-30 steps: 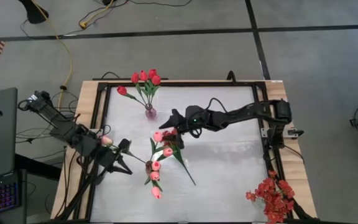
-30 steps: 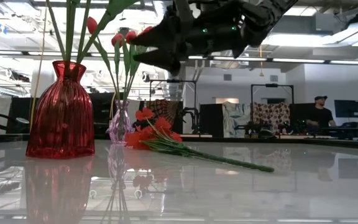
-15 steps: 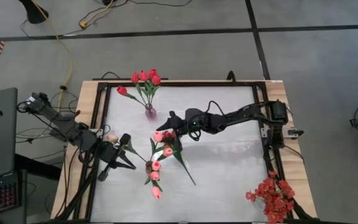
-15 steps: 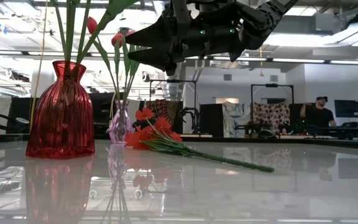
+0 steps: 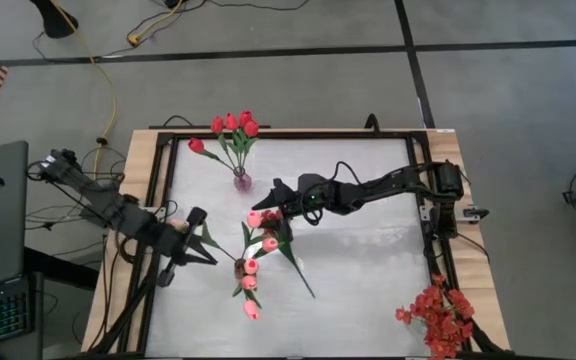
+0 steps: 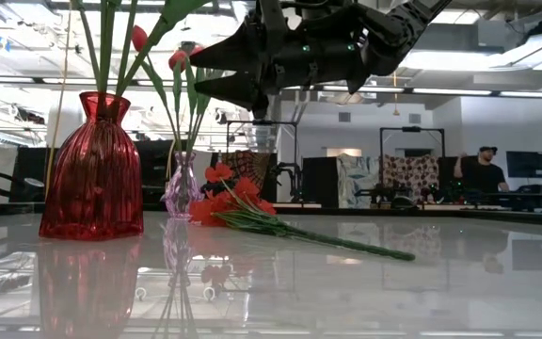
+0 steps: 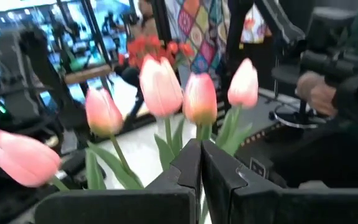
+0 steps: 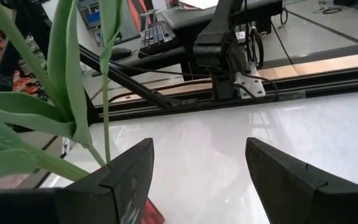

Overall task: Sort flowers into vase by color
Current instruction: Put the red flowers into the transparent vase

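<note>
the left tool (image 5: 211, 257) sat at the left-centre of the high view, its fingers pressed together beside a bunch of pink tulips (image 5: 255, 268), whose blooms fanned out toward the lower middle of the bench (image 5: 368, 270). in the left wrist view the pink blooms (image 7: 160, 87) rose just above the closed fingers (image 7: 188, 168). the right tool (image 5: 274, 189) hung at the middle of the high view with its fingers spread wide and gripping nothing, well above red blossoms (image 5: 278, 222) lying flat. red tulips (image 5: 230, 127) stood in a small pink vase (image 5: 241, 181) at upper centre. a red vase (image 6: 92, 169) stood at the left of the low view. a red blossom spray (image 5: 436, 315) lay at the lower right.
</note>
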